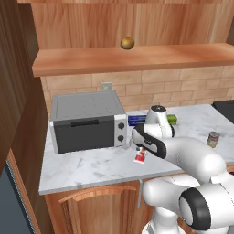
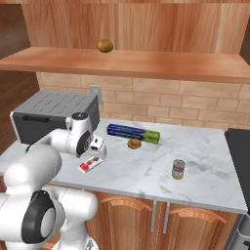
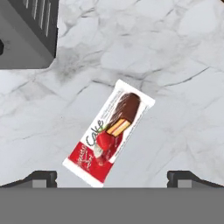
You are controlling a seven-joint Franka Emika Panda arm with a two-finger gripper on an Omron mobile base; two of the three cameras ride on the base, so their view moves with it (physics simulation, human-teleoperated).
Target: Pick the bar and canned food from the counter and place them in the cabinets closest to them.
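Observation:
The bar [image 3: 109,136], a red and white packet, lies flat and slanted on the marble counter [image 1: 91,167] near its front edge, also seen as the bar [image 1: 140,157] and the bar [image 2: 89,164]. My gripper [image 3: 112,177] hangs just above it, pointing down, open, with the fingertips [image 3: 43,177] spread wider than the packet. It is the gripper [image 1: 139,148] and the gripper [image 2: 97,149] in the base views. The canned food [image 2: 178,169] stands upright far to the right, also the canned food [image 1: 213,139]. The wall cabinets' shelf board [image 2: 146,63] runs overhead.
A grey toaster oven [image 1: 87,121] stands just left of the gripper. Behind the bar lie a long blue-and-green box [image 2: 133,132] and a round brown pastry [image 2: 134,143]. A brown-yellow ball [image 1: 127,43] hangs in the air above the shelf. The black stovetop [image 2: 239,141] borders the counter's right end.

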